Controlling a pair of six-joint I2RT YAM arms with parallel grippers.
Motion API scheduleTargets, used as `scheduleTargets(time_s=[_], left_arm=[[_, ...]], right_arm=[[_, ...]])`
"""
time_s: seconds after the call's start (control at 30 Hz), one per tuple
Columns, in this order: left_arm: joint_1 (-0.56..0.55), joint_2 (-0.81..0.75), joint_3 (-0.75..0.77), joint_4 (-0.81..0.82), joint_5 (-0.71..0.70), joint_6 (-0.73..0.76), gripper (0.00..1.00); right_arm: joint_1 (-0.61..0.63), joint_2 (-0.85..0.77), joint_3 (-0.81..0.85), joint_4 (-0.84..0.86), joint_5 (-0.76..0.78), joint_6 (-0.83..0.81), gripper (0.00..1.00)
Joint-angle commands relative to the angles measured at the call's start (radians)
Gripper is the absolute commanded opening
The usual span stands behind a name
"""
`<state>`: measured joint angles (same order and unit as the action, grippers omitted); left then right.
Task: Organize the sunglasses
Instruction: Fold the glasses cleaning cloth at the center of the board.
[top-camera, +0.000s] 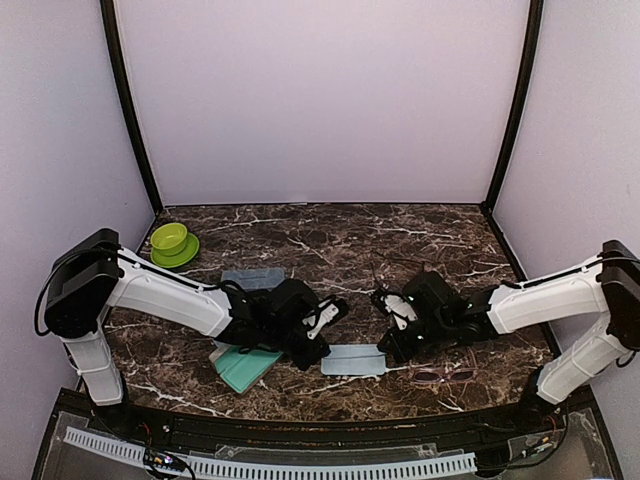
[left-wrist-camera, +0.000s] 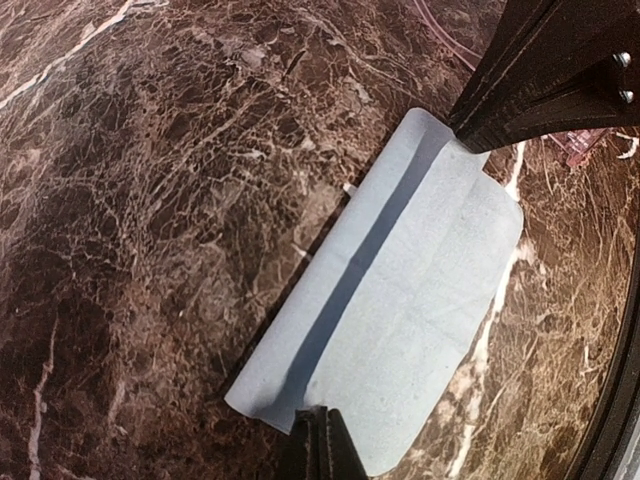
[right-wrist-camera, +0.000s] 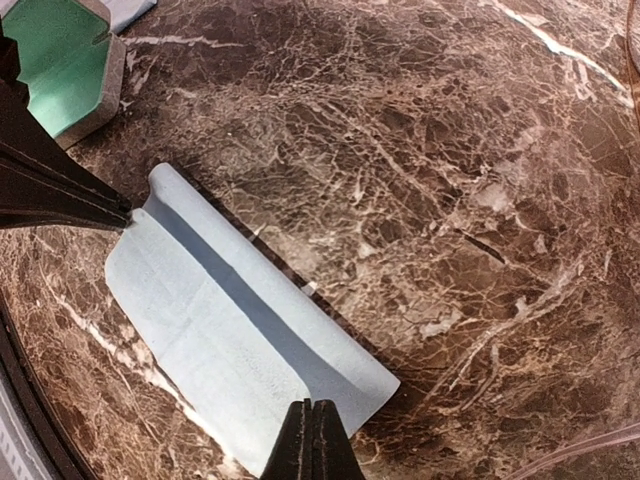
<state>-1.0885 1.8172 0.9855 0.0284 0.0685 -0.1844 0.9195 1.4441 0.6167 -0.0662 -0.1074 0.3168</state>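
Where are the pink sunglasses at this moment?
In the top view, the pink sunglasses lie on the right side of the table, near its front edge, just right of the blue cloth.

1. Tabletop: dark brown marble, white veins.
2. Cloth: pale blue, plain.
3. Open case: mint-green lining, grey shell.
4. Bowl: lime green.
5. Sunglasses: thin pink frame, dark lenses.
6. Walls: pale lilac.
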Motion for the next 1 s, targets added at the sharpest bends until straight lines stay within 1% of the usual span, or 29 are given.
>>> scheduleTargets(time_s=[0.0, 0.97], left_arm=[[-0.01, -0.044, -0.007, -0.016, -0.003, -0.004, 0.0], [-0.021, -0.05, -0.013, -0.031, 0.002, -0.016, 0.0]], right_arm=[[0.016, -0.022, -0.01, 0.027, 0.007, 0.018, 0.0], [0.041, -0.01, -0.025, 0.029, 0.019, 0.043, 0.0]])
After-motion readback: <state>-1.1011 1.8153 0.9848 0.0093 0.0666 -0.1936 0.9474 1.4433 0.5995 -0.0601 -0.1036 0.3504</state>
